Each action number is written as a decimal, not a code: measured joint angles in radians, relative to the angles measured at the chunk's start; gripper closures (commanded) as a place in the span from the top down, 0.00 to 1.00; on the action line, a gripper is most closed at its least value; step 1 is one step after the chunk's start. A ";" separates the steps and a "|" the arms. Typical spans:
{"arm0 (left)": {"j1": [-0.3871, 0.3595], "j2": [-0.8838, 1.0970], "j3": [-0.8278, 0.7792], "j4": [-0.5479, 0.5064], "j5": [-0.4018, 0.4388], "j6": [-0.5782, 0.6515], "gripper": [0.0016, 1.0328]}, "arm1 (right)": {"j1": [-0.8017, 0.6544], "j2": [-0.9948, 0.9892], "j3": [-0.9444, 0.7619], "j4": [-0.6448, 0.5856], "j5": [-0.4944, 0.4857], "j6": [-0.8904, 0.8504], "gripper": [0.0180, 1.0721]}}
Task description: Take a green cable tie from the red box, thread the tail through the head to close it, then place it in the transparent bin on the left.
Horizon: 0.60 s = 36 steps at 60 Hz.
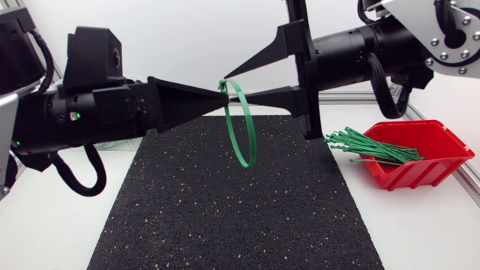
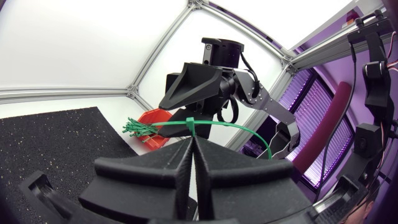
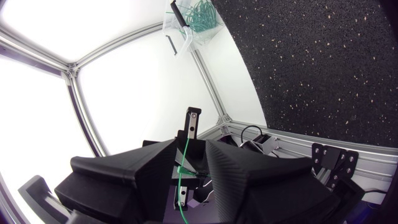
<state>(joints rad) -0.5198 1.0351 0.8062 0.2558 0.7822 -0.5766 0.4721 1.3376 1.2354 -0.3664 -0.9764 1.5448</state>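
Green cable tie, closed into a loop, hangs upright in the air above the middle of a black mat. The left gripper, entering from the left, has its jaws pressed together on the tie's head at the top of the loop. The right gripper, entering from the right, meets it tip to tip with jaws spread wide. A strand of the tie passes between them, apparently unpinched.

Threading looks under way. What seems left is gripping the tail with the right gripper and pulling it through the head, then carrying the loop to the transparent bin. The right wrist view shows the bin just off a left corner of the mat, beside a frame rail, with green ties inside. In the head view the left arm hides it.

The red box of spare ties sits on the white bench at right, well apart. The mat beneath the loop is bare, leaving room to lower. The rail by the bin is the edge to mind.
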 measured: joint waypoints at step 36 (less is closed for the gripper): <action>0.000 0.000 0.000 0.003 0.007 -0.003 0.03 | 0.053 0.002 0.023 0.004 0.037 0.000 0.06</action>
<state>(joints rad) -0.5198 1.0351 0.8066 0.2592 0.7895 -0.5797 0.5247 1.3399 1.2587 -0.3626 -0.9390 1.5448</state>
